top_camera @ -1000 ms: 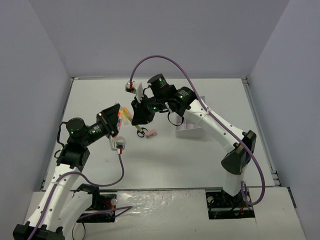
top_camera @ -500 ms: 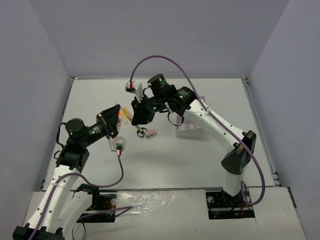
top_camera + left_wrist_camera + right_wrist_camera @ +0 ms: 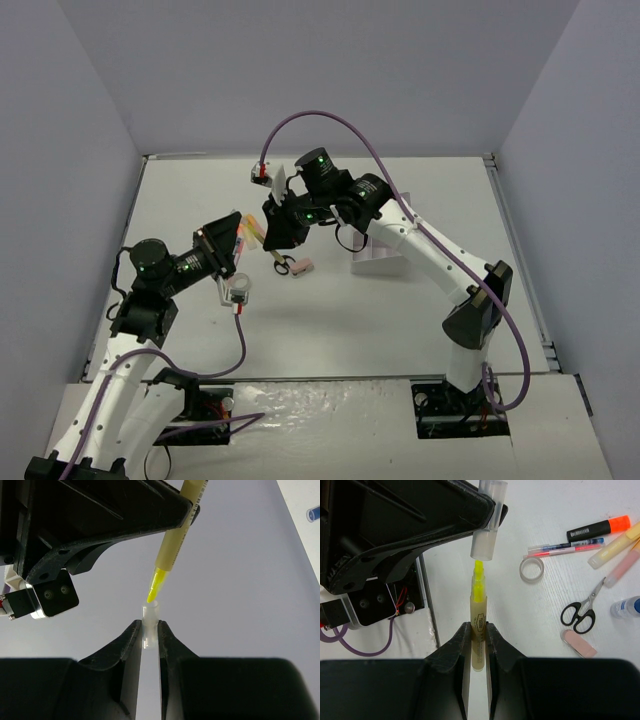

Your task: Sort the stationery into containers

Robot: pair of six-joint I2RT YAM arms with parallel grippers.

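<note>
My right gripper (image 3: 478, 626) is shut on the barrel of an uncapped yellow highlighter (image 3: 479, 615), held above the table. My left gripper (image 3: 149, 625) is shut on its clear cap (image 3: 150, 615), whose mouth sits at the yellow tip (image 3: 155, 587). In the top view the two grippers meet at the table's middle left, the left (image 3: 240, 238) facing the right (image 3: 262, 230). On the table lie black-handled scissors (image 3: 582, 611), a pink stapler (image 3: 578, 643), a clear tape ring (image 3: 531, 569), an orange highlighter (image 3: 600, 527), further highlighters (image 3: 615, 545) and a blue-capped bottle (image 3: 627, 607). The white organiser tray (image 3: 378, 258) is mostly hidden under my right arm.
Thin pens (image 3: 565, 547) lie beside the tape ring. Grey walls enclose the table on three sides. The purple cable (image 3: 330, 120) loops above my right arm.
</note>
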